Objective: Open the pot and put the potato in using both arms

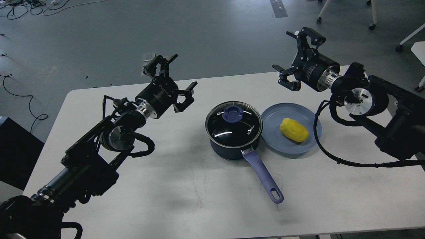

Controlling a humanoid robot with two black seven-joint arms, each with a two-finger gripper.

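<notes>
The dark navy pot [229,151] stands in the middle of the white table with its glass lid [233,124] on; the lid has a blue knob [232,114]. Its long purple-blue handle [264,177] points toward the front right. The yellow potato [294,130] lies on a blue-grey plate [275,141] just right of the pot. My left gripper [176,78] hovers open to the upper left of the pot, holding nothing. Open and holding nothing too, my right gripper [289,56] hangs above and behind the plate.
The white table [186,199] ends in a rounded far-left corner and a front edge near the bottom of the view. Grey floor with cables [20,96] lies beyond. Chair or table legs on casters [372,25] stand at the far right.
</notes>
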